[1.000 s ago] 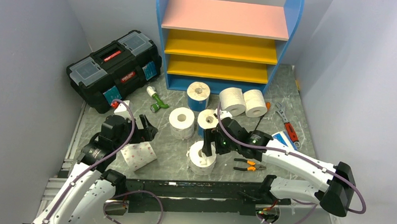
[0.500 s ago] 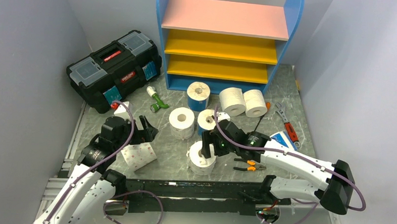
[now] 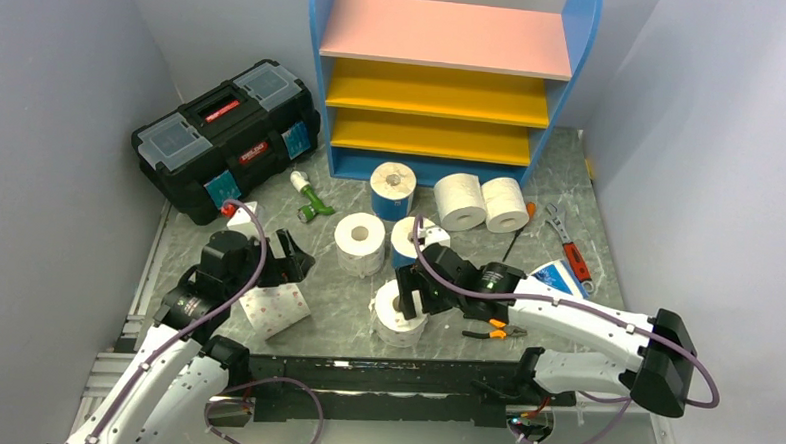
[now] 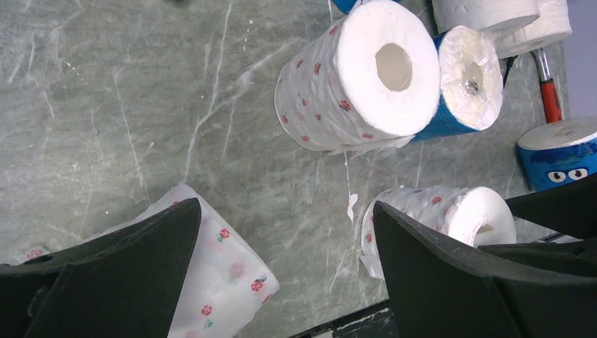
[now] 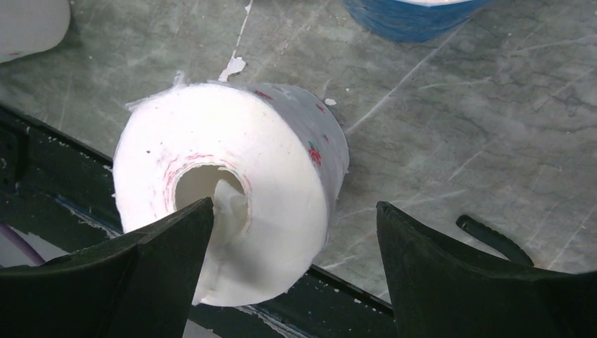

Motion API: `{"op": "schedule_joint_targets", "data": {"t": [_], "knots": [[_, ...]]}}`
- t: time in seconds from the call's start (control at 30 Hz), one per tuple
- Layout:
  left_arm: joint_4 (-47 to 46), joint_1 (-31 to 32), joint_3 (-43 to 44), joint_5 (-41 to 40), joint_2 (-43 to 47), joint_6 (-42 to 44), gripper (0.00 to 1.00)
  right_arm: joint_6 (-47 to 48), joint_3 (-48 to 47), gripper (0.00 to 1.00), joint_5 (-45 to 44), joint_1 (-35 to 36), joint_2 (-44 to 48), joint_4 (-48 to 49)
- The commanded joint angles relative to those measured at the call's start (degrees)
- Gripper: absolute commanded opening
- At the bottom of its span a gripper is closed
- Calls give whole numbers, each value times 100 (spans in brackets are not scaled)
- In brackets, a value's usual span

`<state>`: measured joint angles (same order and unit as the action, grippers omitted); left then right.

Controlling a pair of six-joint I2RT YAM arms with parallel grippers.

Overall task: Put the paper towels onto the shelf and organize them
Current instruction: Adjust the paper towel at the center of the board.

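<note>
Handling the dotted roll (image 5: 281,162) calls for a light touch. I judge it light, soft and easily crushed, with a ragged loose outer sheet that could snag or unwind. It stands on end at the near edge of the table (image 3: 561,169), core opening upward.

The right gripper (image 5: 292,208) is poised over it with jaws spread wide and nothing gripped. One finger sits over the core opening and the other is outside the wall. I cannot tell whether either touches.

One hold is open to me:
- pinch the wall between core and outer face.

I should close gently.

A second dotted roll (image 3: 275,309) lies toward the near left corner, under the left gripper (image 4: 285,206), which is also wide open and empty. Some other rolls stand mid-table, and two white ones lie on their sides near the shelf. The shelf (image 3: 447,34) stands at the far edge with all its boards bare, so no placing is done yet.
</note>
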<state>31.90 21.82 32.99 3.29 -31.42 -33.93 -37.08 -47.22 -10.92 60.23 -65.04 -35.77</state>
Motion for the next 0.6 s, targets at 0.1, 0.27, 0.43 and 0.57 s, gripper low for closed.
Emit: {"op": "schedule_joint_targets", "data": {"t": [0.1,0.27,0.43,0.57], "knots": [[-256,11,-50,108,-59,-112,99,-104,-383,87,-377,60,-110,-27],[-203,9,-62,85,-42,-114,99,-124,-428,83,-385,76,-231,-17],[-214,7,-89,87,-7,-122,99,-133,-389,78,-387,94,-306,-9],[-225,10,-83,125,-51,-119,99,-144,-399,72,-383,109,-373,-41]]}}
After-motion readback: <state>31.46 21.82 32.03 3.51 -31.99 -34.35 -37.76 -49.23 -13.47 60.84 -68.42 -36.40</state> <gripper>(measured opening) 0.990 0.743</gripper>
